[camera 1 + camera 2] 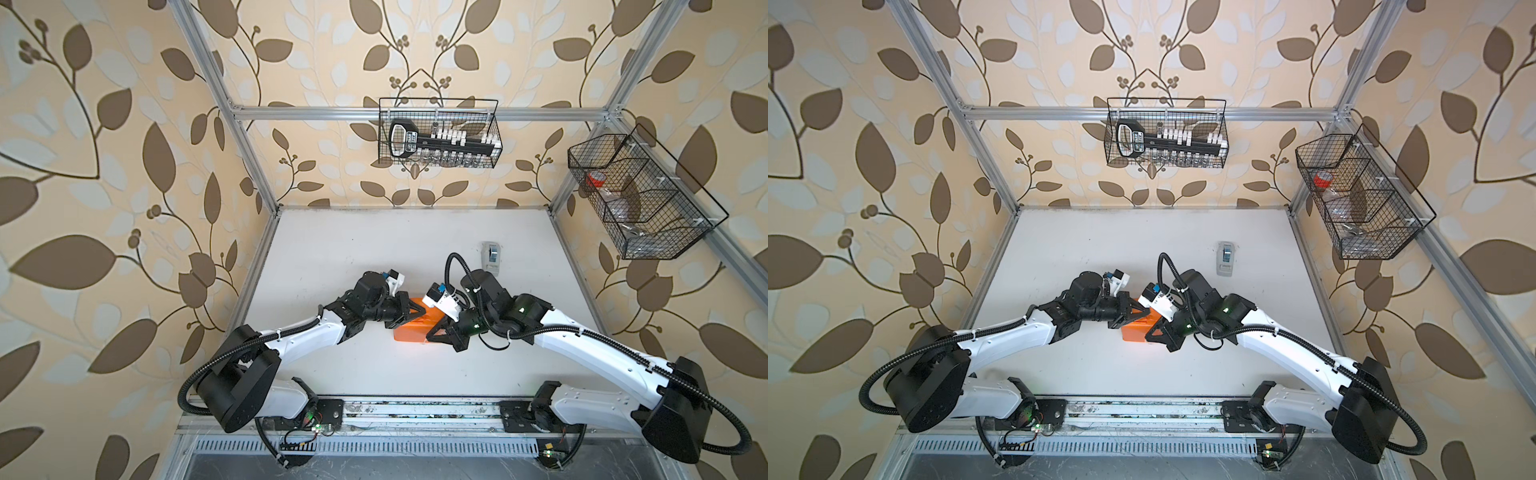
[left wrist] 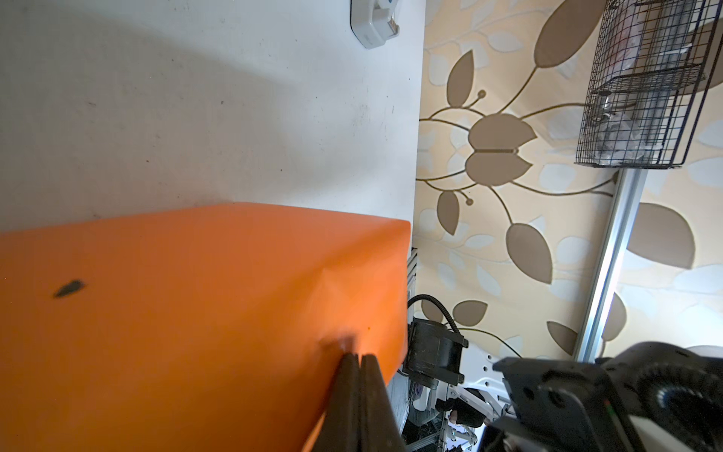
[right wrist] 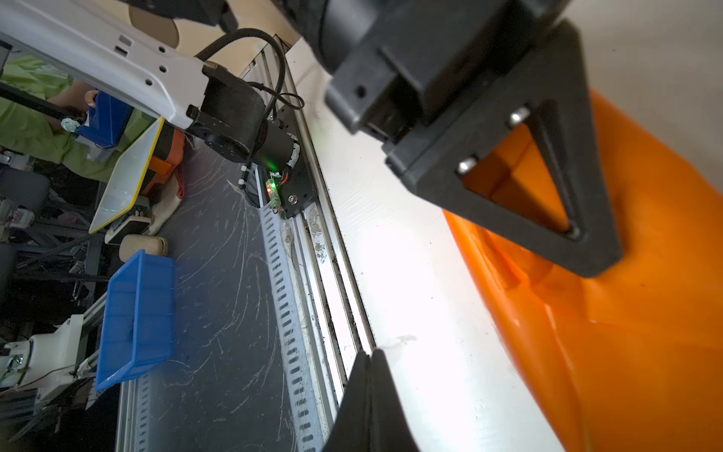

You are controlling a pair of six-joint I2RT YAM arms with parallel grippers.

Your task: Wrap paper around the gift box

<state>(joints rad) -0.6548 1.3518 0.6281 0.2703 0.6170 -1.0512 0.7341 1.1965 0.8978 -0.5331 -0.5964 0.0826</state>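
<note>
The orange paper is folded into a boxy parcel at the middle of the white table. The gift box is hidden inside it. My left gripper is shut, its tips pressed onto the parcel's top near a corner and dimpling the paper. The right wrist view shows the same left gripper resting on the paper. My right gripper is shut beside the parcel's near right end, well above the table, with nothing visible between its fingers.
A grey tape dispenser stands behind the right arm. Wire baskets hang on the back rail and the right rail. A metal rail runs along the table's front edge.
</note>
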